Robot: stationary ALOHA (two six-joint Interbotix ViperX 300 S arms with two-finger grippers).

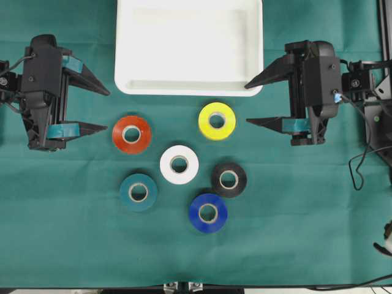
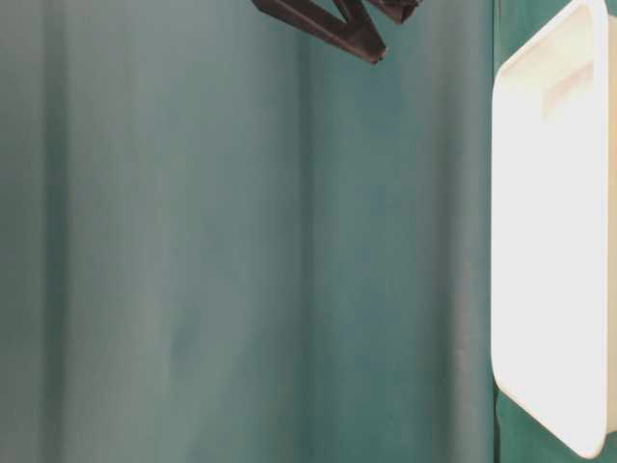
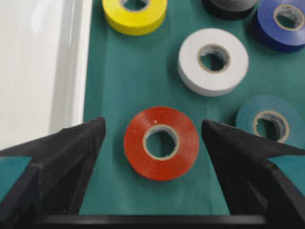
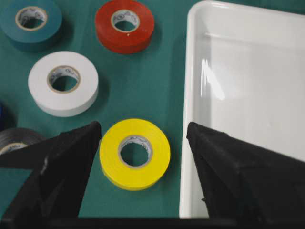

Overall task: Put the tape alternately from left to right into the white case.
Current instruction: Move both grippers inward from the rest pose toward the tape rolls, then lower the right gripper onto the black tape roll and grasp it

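The white case [image 1: 190,49] lies empty at the back middle of the table. In front of it six rolls of tape lie flat: red-orange [image 1: 131,134], yellow [image 1: 217,120], white [image 1: 179,164], black [image 1: 229,179], teal [image 1: 138,192] and blue [image 1: 208,213]. My left gripper [image 1: 107,111] is open and holds nothing, just left of the red-orange roll [image 3: 161,143], which sits beyond its fingertips. My right gripper [image 1: 247,104] is open too, with nothing in it, right of the yellow roll [image 4: 135,152] and beside the case's front right corner [image 4: 190,143].
Green cloth covers the table. The case's rim [image 2: 549,241] shows at table level, with black fingers [image 2: 357,40] hanging above the cloth. Cables [image 1: 361,162] trail at the right edge behind the right arm.
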